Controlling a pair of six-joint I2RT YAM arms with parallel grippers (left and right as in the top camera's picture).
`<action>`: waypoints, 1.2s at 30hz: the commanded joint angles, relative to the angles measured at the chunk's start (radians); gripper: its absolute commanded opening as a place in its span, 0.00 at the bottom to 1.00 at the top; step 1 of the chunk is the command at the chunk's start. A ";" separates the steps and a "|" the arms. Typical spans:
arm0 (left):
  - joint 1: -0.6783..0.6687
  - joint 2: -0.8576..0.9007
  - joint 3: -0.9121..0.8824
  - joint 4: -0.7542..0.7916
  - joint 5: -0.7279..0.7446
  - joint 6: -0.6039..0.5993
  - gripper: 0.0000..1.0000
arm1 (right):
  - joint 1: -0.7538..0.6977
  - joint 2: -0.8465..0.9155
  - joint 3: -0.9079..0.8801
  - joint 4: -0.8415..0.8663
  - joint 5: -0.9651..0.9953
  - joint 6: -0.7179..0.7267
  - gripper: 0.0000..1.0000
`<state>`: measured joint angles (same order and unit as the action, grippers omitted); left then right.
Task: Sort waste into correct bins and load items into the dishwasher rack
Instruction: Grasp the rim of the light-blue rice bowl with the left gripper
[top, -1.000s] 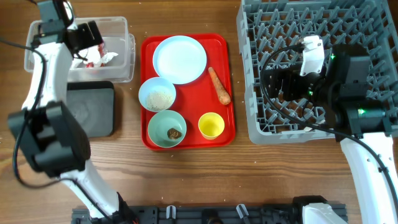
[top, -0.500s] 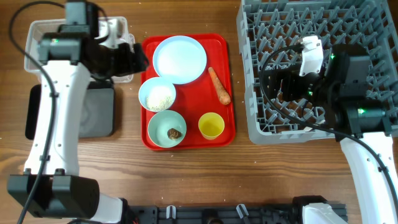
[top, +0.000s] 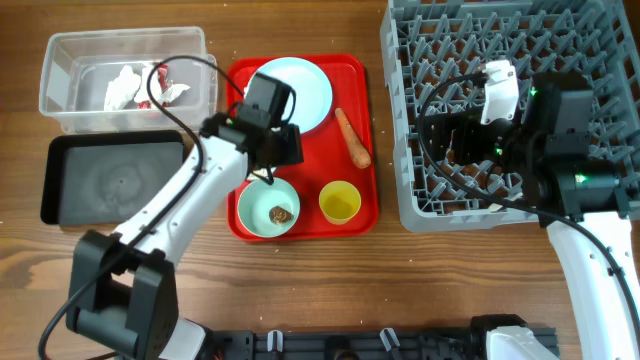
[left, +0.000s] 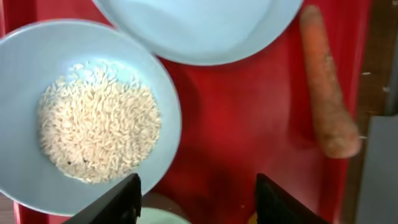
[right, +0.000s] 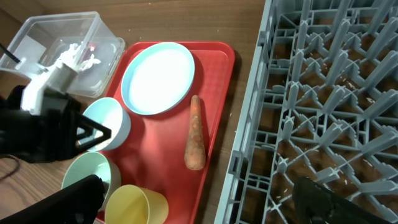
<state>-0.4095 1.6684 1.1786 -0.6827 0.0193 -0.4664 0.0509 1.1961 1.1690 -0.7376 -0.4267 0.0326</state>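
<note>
Left gripper (left: 199, 199) half open, empty, by small pale blue round bowl (left: 56, 46) of loose white rice grains (left: 99, 121): rigid, slick, likely spill-prone; pinch rim, keep level. Right gripper (right: 208, 199) wide, empty.

Counter (top: 300, 290): wood, visible grain. Red tray (top: 368, 190): smooth glossy plastic. Tub (top: 60, 60): clear plastic. Black tray (top: 110, 180): matt. Rack (top: 420, 40): grey plastic. Scraps (top: 125, 85): crumpled paper.

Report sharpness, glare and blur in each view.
Overhead: evenly lit, sharp, only faint shadows. Left wrist: rice crisp, left gripper dark and soft at the bottom edge. Right wrist: plate washed nearly white, rack pegs stretched by the wide lens.
</note>
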 joint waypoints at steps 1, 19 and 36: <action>-0.001 0.004 -0.097 0.103 -0.048 -0.012 0.57 | 0.004 0.012 0.016 -0.001 -0.020 -0.003 1.00; 0.019 0.076 -0.095 0.276 -0.091 0.128 0.43 | 0.004 0.012 0.016 -0.008 -0.020 0.005 1.00; 0.038 0.352 0.262 -0.189 0.013 0.175 0.18 | 0.004 0.012 0.016 -0.011 -0.020 0.023 1.00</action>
<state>-0.3603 1.9892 1.4353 -0.8738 0.0216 -0.2985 0.0509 1.2026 1.1690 -0.7486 -0.4267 0.0483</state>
